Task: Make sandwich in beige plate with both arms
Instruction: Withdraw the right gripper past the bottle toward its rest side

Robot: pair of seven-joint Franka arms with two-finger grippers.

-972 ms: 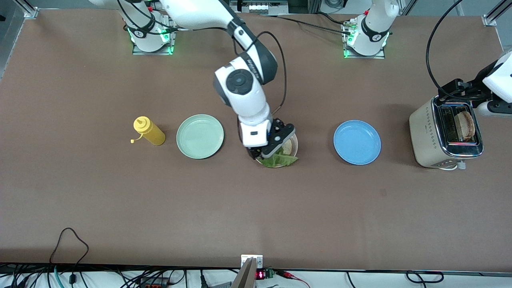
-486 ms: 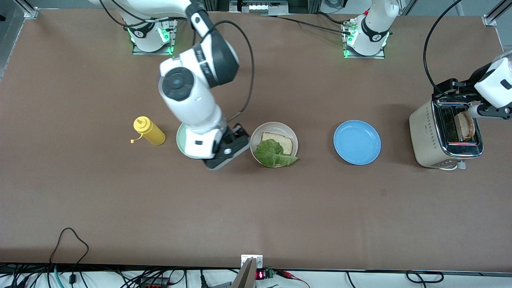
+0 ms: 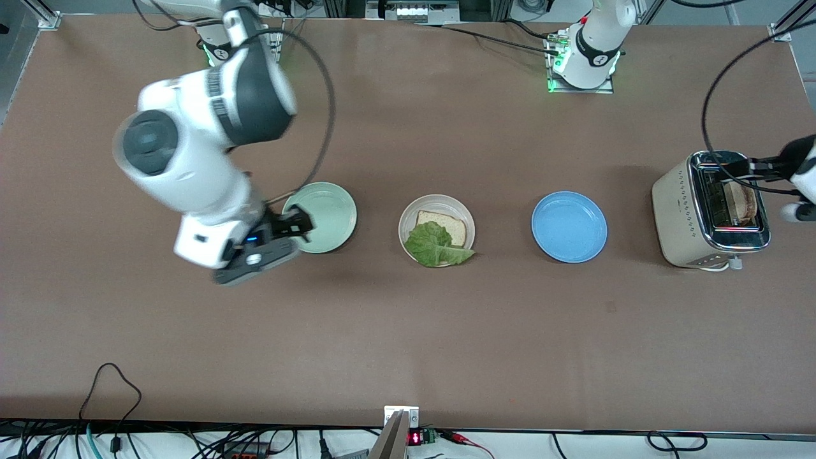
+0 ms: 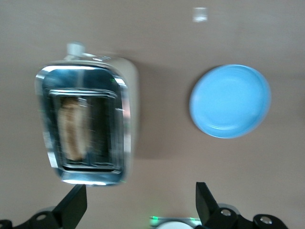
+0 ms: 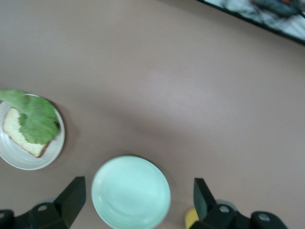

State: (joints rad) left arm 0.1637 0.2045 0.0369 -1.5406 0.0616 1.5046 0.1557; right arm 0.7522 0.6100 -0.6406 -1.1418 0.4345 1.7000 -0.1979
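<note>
**Two layers down, top slice still in the toaster**

Two of the sandwich's three layers lay in the beige plate [image 3: 437,230] at the middle of the surface: one bread slice [image 3: 444,227] with a lettuce leaf [image 3: 435,247] draped over its nearer edge, the leaf's tip hanging past the plate's rim. No second slice covered the leaf, so by my reading the sandwich was roughly two-thirds built.

The missing piece looked to be the toasted slice [image 3: 741,203] standing in a slot of the toaster [image 3: 709,210] at the left arm's end of the surface. The left gripper [image 4: 138,202] hung above the toaster, its fingers spread wide with nothing between them; the wrist view showed the toaster's open slots and the blue plate [image 3: 568,226] below it. Lifting that slice out and setting it on the lettuce appeared to be what remained.

The right gripper [image 5: 136,198] was in the air over the edge of the mint-green plate [image 3: 319,217], fingers spread and empty, with the yellow squeeze bottle [image 5: 192,217] just showing beneath it in its wrist view. That arm seemed to have no load to deliver. The mint-green and blue plates were both bare.
</note>
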